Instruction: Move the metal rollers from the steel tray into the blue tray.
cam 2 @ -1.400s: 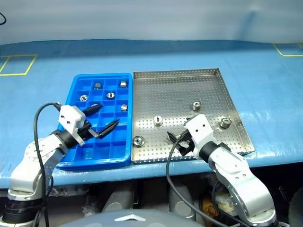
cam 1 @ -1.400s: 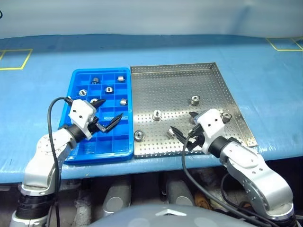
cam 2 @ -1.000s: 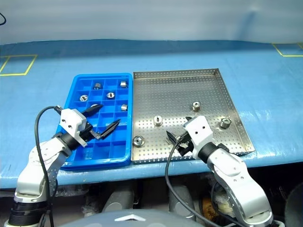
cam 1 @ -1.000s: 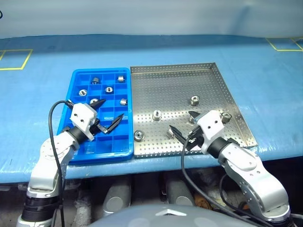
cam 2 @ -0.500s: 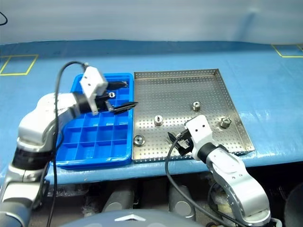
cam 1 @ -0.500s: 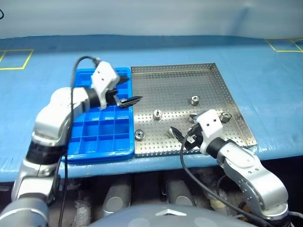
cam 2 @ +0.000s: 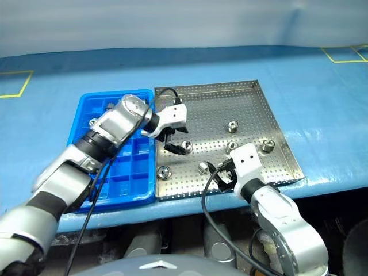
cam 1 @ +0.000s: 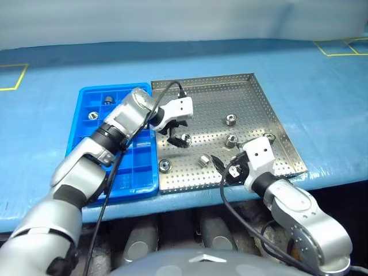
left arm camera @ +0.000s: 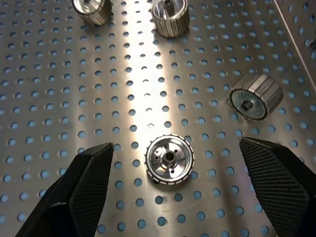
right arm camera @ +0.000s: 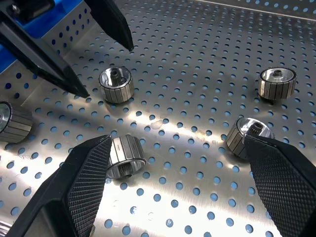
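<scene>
The steel tray (cam 1: 214,102) lies right of the blue tray (cam 1: 115,192), edge to edge. Several metal rollers stand on the steel tray, among them one (cam 1: 230,119) farther back, one (cam 1: 269,138) by the right rim and one (cam 1: 165,165) near the front left corner. My left gripper (cam 1: 178,136) reaches over from the blue tray's side, open and tilted down. It straddles an upright roller (left arm camera: 169,158) without touching it. My right gripper (cam 1: 224,167) hovers open at the tray's front, with a roller on its side (right arm camera: 126,157) by one finger (right arm camera: 84,182). Two rollers (cam 1: 107,100) (cam 1: 92,115) sit in the blue tray's far cells.
Both trays rest on a blue-covered table whose front edge (cam 1: 190,198) runs just under the right gripper. Yellow tape squares (cam 1: 11,77) (cam 1: 339,46) mark the far corners. A black cable (cam 1: 168,92) arcs above the left wrist.
My left arm has swung right from above the blue tray to above the steel tray and tipped its open gripper down over a roller. The right gripper has barely moved. The view shifted slightly.
</scene>
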`<state>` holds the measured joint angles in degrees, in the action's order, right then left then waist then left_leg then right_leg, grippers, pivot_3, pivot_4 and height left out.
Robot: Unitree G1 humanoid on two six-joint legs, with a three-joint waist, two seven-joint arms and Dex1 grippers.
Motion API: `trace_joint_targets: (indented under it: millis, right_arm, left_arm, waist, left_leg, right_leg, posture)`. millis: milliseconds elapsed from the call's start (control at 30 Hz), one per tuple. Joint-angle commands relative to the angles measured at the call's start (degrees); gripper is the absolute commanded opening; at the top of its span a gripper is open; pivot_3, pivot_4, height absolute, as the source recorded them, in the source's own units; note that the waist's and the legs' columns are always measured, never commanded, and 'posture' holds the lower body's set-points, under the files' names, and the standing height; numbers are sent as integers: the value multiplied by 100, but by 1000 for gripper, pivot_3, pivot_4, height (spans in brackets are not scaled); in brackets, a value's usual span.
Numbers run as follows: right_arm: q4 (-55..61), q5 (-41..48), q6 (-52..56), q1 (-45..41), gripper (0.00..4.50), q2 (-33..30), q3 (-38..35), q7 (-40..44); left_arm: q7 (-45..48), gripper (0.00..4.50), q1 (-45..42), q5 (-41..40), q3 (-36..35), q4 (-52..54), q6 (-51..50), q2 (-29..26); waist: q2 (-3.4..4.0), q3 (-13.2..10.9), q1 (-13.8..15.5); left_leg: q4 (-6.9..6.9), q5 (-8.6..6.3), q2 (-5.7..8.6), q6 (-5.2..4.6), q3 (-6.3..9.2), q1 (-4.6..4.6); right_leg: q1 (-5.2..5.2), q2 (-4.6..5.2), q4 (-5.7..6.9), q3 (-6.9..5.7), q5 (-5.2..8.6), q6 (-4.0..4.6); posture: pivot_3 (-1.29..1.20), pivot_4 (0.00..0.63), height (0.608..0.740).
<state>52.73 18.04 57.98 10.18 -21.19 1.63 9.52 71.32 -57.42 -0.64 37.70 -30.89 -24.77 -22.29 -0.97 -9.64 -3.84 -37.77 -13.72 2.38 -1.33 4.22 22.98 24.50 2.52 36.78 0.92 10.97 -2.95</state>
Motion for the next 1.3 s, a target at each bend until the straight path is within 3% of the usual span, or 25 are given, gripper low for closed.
trace_joint_targets:
  millis: [33, 200, 233, 300, 533, 667, 800, 1067, 1200, 1300]
  right_arm:
    - [310, -50, -121, 40, 4500, 50, -116, -94]
    - [332, -90, -154, 65, 4500, 78, -100, -135]
    - [334, -99, -159, 67, 4500, 80, -98, -138]
    - [339, -113, -168, 66, 4500, 83, -98, -140]
    - [284, -119, -200, -27, 4500, 66, -97, -93]
    - [140, -96, -201, -289, 4500, 41, -4, -1]
    - [-99, -50, -200, -833, 4500, 254, 338, 21]
    - [-809, -34, -354, -1806, 4500, 580, 1293, 355]
    - [-1394, -75, -588, -2360, 4500, 682, 1632, 644]
    - [-1749, -96, -764, -2636, 4500, 758, 1819, 819]
  left_arm:
    - [94, 4470, -135, 310, 22, -333, 398, 177]
    - [-106, 4470, -84, 674, -23, -827, 704, 477]
    - [-184, 4303, -83, 756, -33, -921, 753, 524]
    - [-244, 3871, -90, 881, -46, -1053, 808, 572]
    - [-83, 1707, -98, 1108, -230, -855, 944, 308]
    - [72, 1712, -60, 792, -725, -212, 680, 23]
    - [-390, 1712, 372, 257, -1783, 1099, 15, -342]
    - [-1843, 1712, 2564, -53, -3665, 4111, -1418, -1211]
    - [-2747, 1712, 3638, 94, -4517, 5027, -1853, -1346]
    - [-3197, 1712, 4149, 252, -4712, 5374, -2047, -1460]
  waist:
    - [0, 0, -26]
    - [0, 0, -60]
    - [0, 0, -66]
    - [1, 1, -70]
    - [2, 2, -87]
    - [2, 1, -88]
    - [4, 1, -48]
    - [9, 2, 54]
    - [6, 0, 251]
    - [2, -1, 468]
  left_leg:
    - [-3, -1, 0, -1, -2, 0]
    - [-18, -2, -1, -4, -10, 0]
    - [-20, -2, -1, -5, -11, 0]
    - [-20, -3, -1, -6, -12, -2]
    - [-27, -3, -1, -7, -16, -3]
    - [-26, -2, -2, -7, -18, -3]
    - [-21, -3, -2, -8, -15, 0]
    - [-3, -3, -4, -5, -10, -7]
    - [-6, -3, -2, -2, -4, -6]
    - [-8, 4, 2, 8, 20, -8]
  right_leg:
    - [0, 0, 0, 1, -1, -3]
    - [-3, 0, 1, 7, -8, -16]
    - [-3, 0, 1, 8, -9, -17]
    - [-6, 1, 1, 10, -9, -18]
    - [-6, 0, 3, 14, -14, -26]
    - [-2, -1, 8, 16, -15, -27]
    - [0, 1, 3, 16, -15, -26]
    - [7, 2, 8, 17, -14, 0]
    - [4, 3, 5, 12, -11, -10]
    - [0, 2, 4, -1, -11, -11]
  posture:
    - [-175, 150, 740]
    - [-182, 150, 740]
    - [-182, 150, 740]
    - [-182, 150, 740]
    - [-149, 150, 740]
    - [-105, 150, 740]
    - [-62, 150, 740]
    - [70, 150, 740]
    - [143, 150, 740]
    - [174, 150, 740]
